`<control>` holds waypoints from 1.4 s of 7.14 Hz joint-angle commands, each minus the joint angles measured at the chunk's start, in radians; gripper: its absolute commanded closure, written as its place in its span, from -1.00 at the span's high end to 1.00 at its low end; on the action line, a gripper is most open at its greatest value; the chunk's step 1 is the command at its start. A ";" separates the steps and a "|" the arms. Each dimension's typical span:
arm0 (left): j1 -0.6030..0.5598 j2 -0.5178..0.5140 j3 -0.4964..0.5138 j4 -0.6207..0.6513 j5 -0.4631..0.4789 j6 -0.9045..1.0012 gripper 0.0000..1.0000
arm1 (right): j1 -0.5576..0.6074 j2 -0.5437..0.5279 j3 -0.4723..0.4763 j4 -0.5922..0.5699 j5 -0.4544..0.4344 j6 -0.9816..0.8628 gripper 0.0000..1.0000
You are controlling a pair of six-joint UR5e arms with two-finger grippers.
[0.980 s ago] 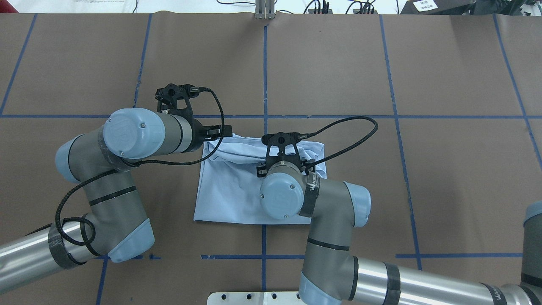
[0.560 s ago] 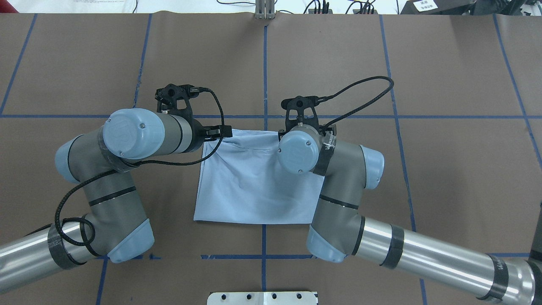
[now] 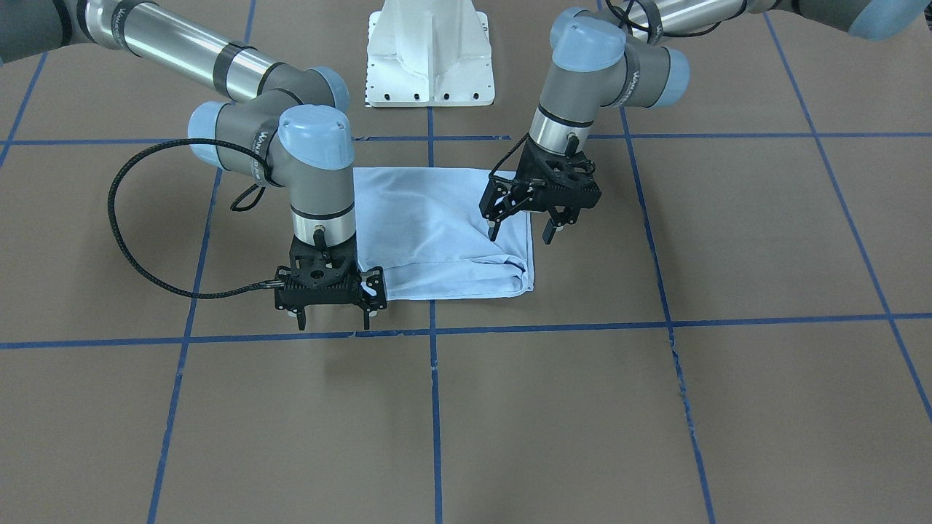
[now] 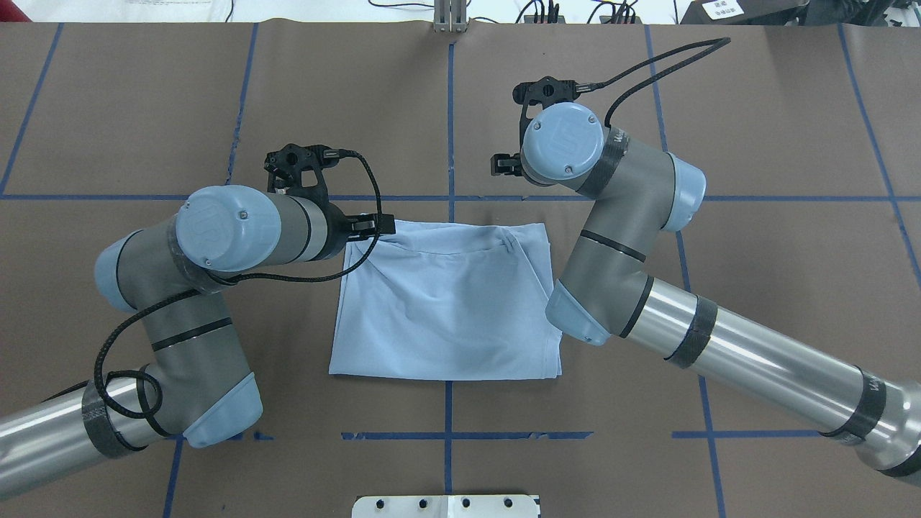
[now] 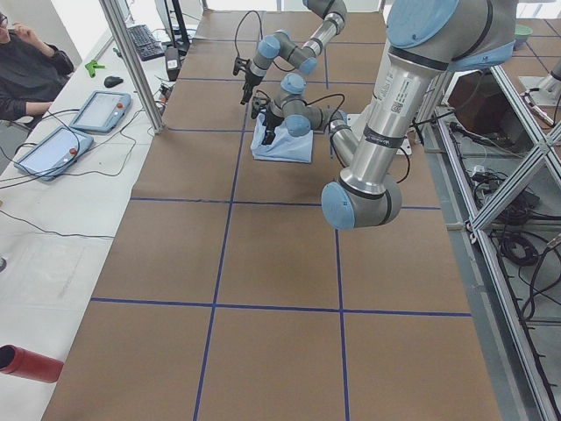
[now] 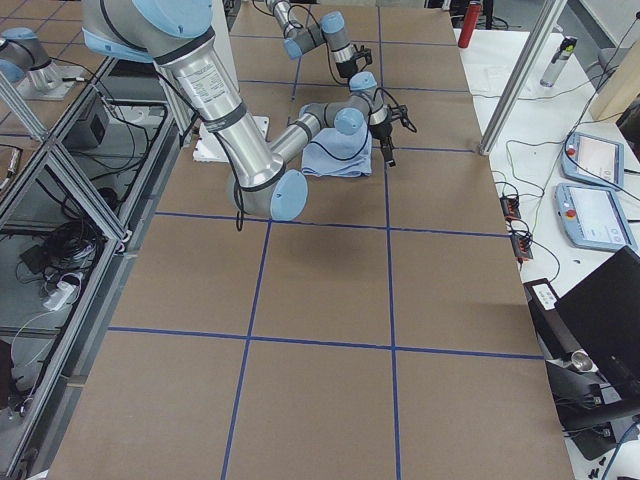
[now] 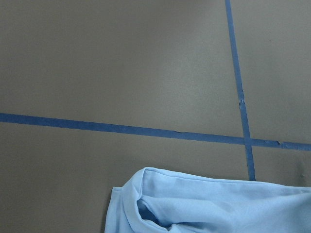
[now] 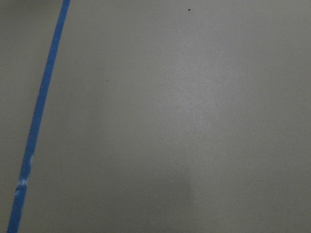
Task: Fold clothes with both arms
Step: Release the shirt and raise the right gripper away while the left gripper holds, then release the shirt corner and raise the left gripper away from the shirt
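You are looking at light blue fabric T-shirt (image 4: 446, 316) lying folded in rough rectangle on brown paper-covered table (image 4: 791, 252), far edge puckering. Left black two-finger gripper (image 3: 521, 234) is hanging spread wide and empty over shirt's edge. Right black two-finger gripper (image 3: 333, 324) is gaping, empty, just beside corner. Likely one more fold remaining.

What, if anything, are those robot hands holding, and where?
Nothing is held. The left gripper and right gripper are open; the T-shirt lies loose on the table.

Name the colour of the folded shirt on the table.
The shirt is plain light blue, clearest in the overhead exterior view.
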 commanded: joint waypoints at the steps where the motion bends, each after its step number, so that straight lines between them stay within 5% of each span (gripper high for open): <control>1: 0.010 -0.001 0.029 0.003 0.001 -0.020 1.00 | 0.005 -0.002 0.010 0.013 0.070 -0.001 1.00; 10: 0.023 -0.089 0.240 0.007 0.013 -0.018 1.00 | 0.005 -0.010 0.010 0.016 0.072 -0.002 1.00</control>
